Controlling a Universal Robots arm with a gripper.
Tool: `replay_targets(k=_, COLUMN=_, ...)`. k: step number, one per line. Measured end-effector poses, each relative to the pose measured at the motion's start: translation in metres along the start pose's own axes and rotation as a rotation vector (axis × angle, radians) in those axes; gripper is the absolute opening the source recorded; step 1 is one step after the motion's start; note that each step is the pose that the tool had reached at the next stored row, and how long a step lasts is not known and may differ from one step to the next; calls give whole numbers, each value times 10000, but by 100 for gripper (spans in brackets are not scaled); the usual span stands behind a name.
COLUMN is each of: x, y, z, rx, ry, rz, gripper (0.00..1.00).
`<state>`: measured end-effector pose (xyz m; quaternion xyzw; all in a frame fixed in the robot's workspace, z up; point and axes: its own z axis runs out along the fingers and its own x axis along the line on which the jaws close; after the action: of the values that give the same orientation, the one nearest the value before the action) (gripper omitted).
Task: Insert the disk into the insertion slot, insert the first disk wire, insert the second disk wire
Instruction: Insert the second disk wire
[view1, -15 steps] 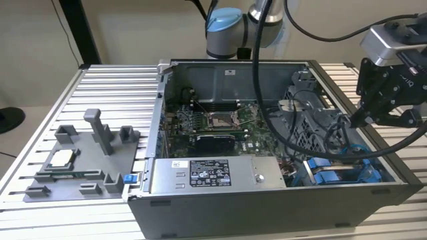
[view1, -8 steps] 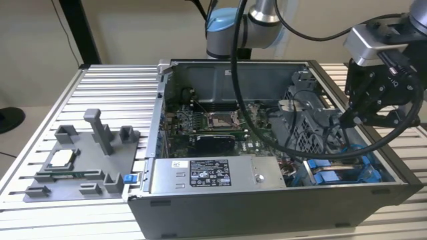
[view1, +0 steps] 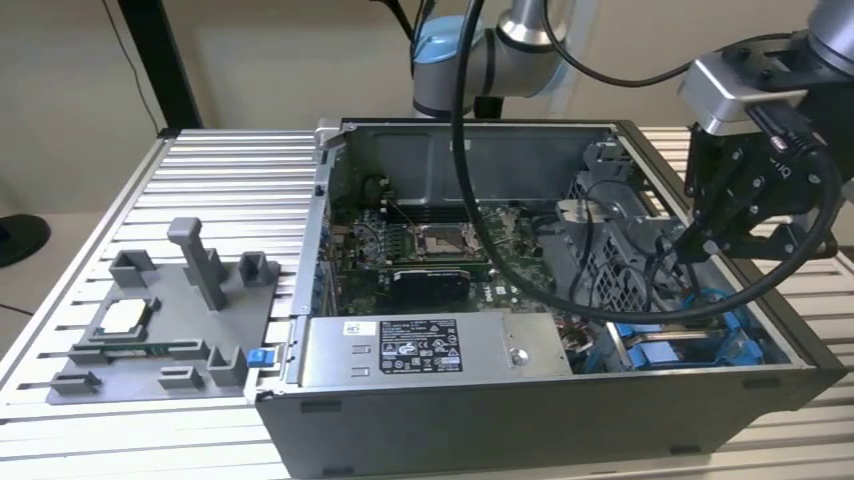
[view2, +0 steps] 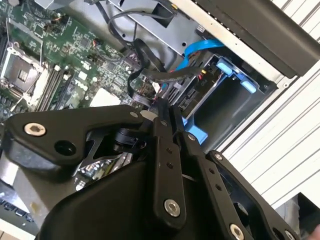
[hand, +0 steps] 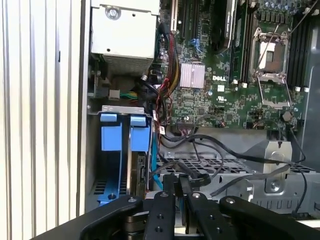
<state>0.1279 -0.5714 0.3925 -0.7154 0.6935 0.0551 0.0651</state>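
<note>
Right now: the tool (view1: 697, 245) hangs inside the open computer case (view1: 534, 420), over the drive bays on the exterior view's right.
Tool: in both wrist views its fingers are drawn almost together (view2: 167, 107) and seem to pinch a small black plug (hand: 194, 180) on the end of a wire; I judge this a firm hold.
Disk: it appears already seated in its slot (view2: 235, 100), with its connector edge (view2: 189, 97) facing the tool and blue frame just beside it.
Handling, plug: light, hard plastic, small; best held by its flat sides, square to the socket.
Handling, wire: soft and springy, likely to tug the plug askew.
Handling, disk: heavy, rigid, with fragile pins.
</note>
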Motion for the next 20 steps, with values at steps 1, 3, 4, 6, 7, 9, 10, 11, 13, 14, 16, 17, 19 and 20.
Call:
replay_targets(k=1, x=6, y=1, z=1, rx=-3, ry=14, rz=-12, gripper=0)
replay_targets(k=3, x=17, y=6, z=7, rx=-14, ry=32, rz=-30, gripper=0)
replay_targets(k=4, x=19, y=10, z=12, rx=-19, ry=40, rz=-42, gripper=0)
replay_targets(k=6, x=23, y=17, z=27, rx=-29, ry=49, rz=-87, gripper=0)
replay_targets(k=7, x=25, y=18, z=35, rx=-36, ry=51, rz=-122, gripper=0)
replay_targets(k=9, x=27, y=21, z=49, rx=-53, ry=58, rz=-223, gripper=0)
replay_targets(k=10, x=28, y=22, z=55, rx=-64, ry=64, rz=-286, gripper=0)
replay_targets(k=11, x=29, y=23, z=60, rx=-76, ry=68, rz=-354, gripper=0)
replay_targets(k=13, x=31, y=23, z=70, rx=-99, ry=78, rz=-494, gripper=0)
replay_targets(k=14, x=31, y=23, z=74, rx=-111, ry=85, rz=-560, gripper=0)
replay_targets(k=16, x=33, y=24, z=82, rx=-130, ry=104, rz=-667, gripper=0)
replay_targets(k=17, x=36, y=24, z=85, rx=-137, ry=111, rz=-705, gripper=0)
replay_targets(k=19, x=54, y=25, z=91, rx=-146, ry=112, rz=-760, gripper=0)
replay_targets(k=20, x=70, y=25, z=94, rx=-149, ry=112, rz=-779, gripper=0)
